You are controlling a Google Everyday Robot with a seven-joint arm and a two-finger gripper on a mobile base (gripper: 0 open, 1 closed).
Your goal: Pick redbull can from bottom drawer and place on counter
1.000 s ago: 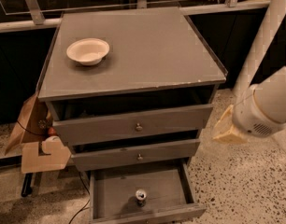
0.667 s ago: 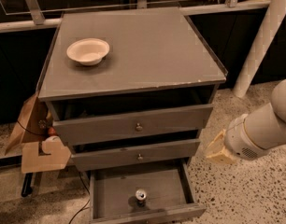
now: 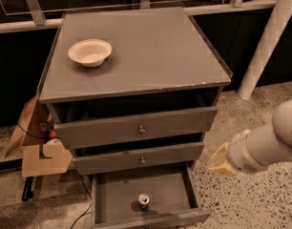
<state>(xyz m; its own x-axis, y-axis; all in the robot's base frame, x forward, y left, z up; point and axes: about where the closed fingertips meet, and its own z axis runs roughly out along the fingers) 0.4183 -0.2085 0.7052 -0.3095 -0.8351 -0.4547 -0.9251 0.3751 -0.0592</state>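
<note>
The redbull can [image 3: 144, 200] stands upright on the floor of the open bottom drawer [image 3: 117, 197], near its front middle; I see its silver top with pull tab. The counter [image 3: 155, 46] is the flat grey top of the cabinet. My gripper [image 3: 220, 161] is a cream-coloured tip on a thick white arm that comes in from the right. It hangs beside the cabinet's right side, level with the middle drawer, above and to the right of the can and apart from it. It holds nothing that I can see.
A cream bowl [image 3: 90, 52] sits at the counter's back left. Two knobbed drawers [image 3: 142, 130] are slightly open above the bottom one. Wooden and cardboard pieces [image 3: 41, 156] lean at the cabinet's left. A white post [image 3: 267, 42] stands at the right. A black cable [image 3: 81, 209] lies on the speckled floor.
The arm has moved down and to the left, from beside the top drawer to beside the middle drawer, closer to the open bottom drawer. The can and bowl have not moved.
</note>
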